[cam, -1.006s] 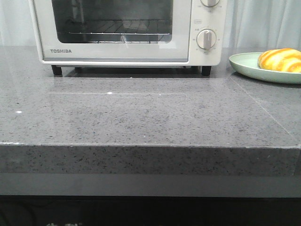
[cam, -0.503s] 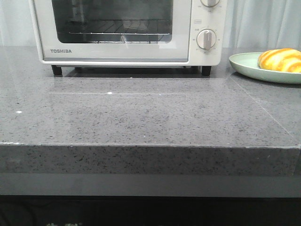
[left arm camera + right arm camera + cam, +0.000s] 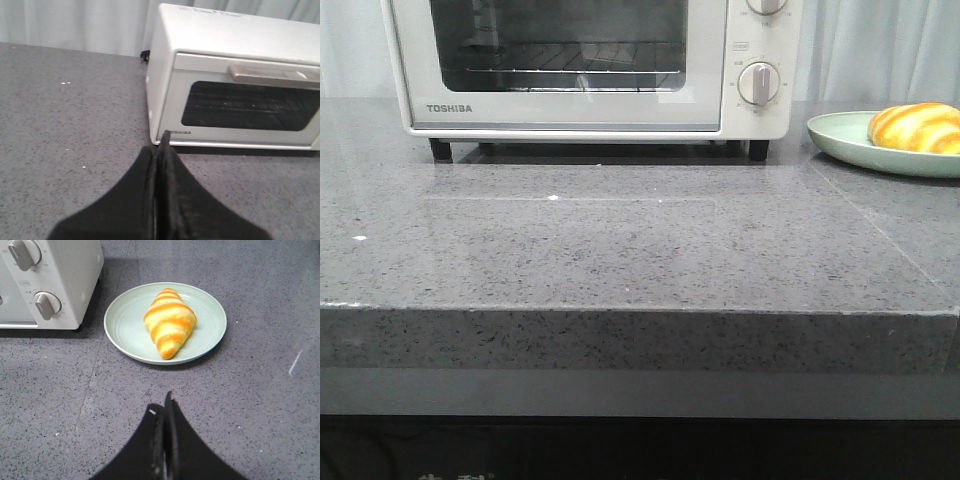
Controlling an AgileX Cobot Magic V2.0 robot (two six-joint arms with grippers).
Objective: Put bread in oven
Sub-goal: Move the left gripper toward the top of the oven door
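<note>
Nothing started afaict: bread (image 3: 170, 322) sits on the green plate (image 3: 122, 322) right of the oven (image 3: 235, 75) w/ door shut, both pincers (image 3: 159, 150) (image 3: 166, 410) pinched closed, empty, hovering over the counter (image 3: 620, 250).

Even, soft light throughout; no harsh glare. A dark shadow is cast on the table (image 3: 620, 250) beneath the oven (image 3: 590, 70). Faint reflections are seen on its glass door. Both wrist views are slightly soft.
</note>
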